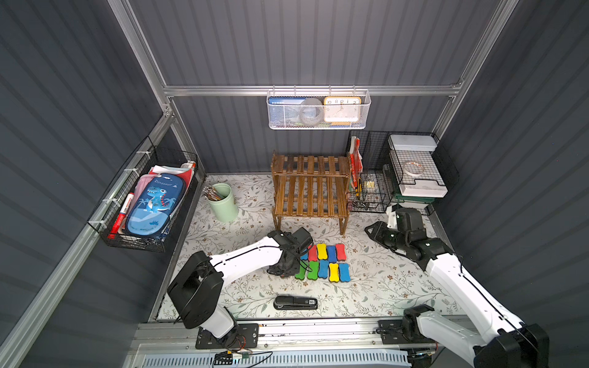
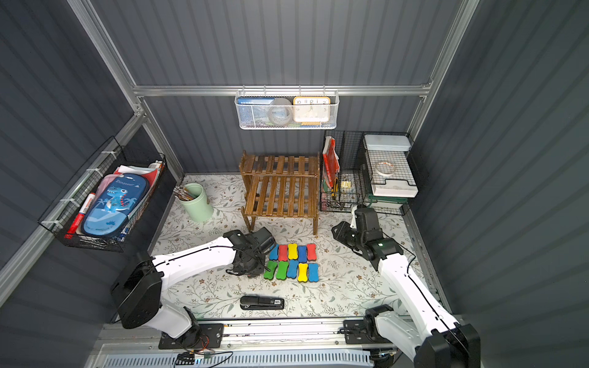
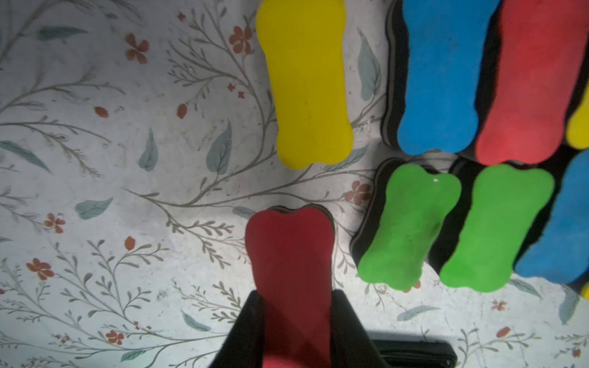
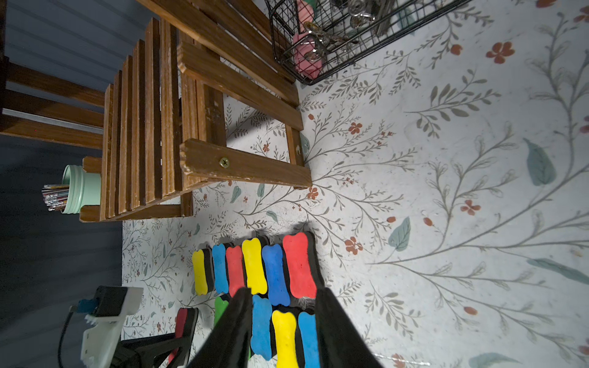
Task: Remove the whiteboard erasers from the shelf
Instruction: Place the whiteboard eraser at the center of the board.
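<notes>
In both top views the shelf [image 1: 310,188] stands bare on both tiers. The erasers [image 1: 328,261] lie in two rows on the table [image 1: 382,286] in front of it, their long axes pointing toward the shelf. The left gripper [image 1: 287,267] hangs over the rows' left end and is plainly the nearer arm. The right gripper [image 1: 369,230] hovers well apart, near the shelf's right leg.

From the left wrist, the jaws are clamped on a red eraser [image 3: 290,255] across its narrow sides. Its length runs straight out from the fingers, at a slight angle to the green eraser [image 3: 408,226] just beside it, with a gap between them. Whether it touches the table I cannot tell.

From the right wrist, the right jaws stand partly apart with nothing between them, and the rows lie beyond the fingertips.
</notes>
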Available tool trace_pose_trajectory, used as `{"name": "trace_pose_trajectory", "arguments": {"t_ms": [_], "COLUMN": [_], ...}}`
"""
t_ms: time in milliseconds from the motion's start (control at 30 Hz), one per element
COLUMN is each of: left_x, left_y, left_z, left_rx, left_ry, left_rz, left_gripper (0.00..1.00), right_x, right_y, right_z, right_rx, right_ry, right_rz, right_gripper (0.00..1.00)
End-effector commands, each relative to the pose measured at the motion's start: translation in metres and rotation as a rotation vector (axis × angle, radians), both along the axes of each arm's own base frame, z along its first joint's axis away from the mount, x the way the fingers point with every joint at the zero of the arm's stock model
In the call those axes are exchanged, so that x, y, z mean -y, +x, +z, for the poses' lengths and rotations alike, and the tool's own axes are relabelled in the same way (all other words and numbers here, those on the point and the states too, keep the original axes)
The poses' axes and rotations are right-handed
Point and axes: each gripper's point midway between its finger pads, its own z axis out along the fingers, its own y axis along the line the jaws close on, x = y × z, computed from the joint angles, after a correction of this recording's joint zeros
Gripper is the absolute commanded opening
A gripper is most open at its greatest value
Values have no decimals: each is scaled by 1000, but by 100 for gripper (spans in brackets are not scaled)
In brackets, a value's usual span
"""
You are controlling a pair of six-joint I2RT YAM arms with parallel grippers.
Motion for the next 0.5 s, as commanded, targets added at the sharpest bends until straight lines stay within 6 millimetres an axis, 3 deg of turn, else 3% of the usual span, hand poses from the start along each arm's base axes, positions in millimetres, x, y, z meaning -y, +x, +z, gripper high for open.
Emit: {"name": "trace_pose_trajectory", "arguments": {"t_ms": [0, 300, 467], "left_x": [13, 13, 9], "left_y": [3, 12, 21], "left_z": [-5, -14, -16], "left_rx": [-23, -16, 1], "left_ry": [-27, 29, 60], "left_rz": [-28, -61, -64], "left_gripper": [20, 20, 29], "right_x": [0, 2, 3], "right_y": [4, 3, 1], "right_z": [10, 10, 10], "right_rx": [28, 30, 32], "right_ry": [-1, -1, 0], "right_rz": [11, 4, 2], "right_gripper": [38, 38, 38]}}
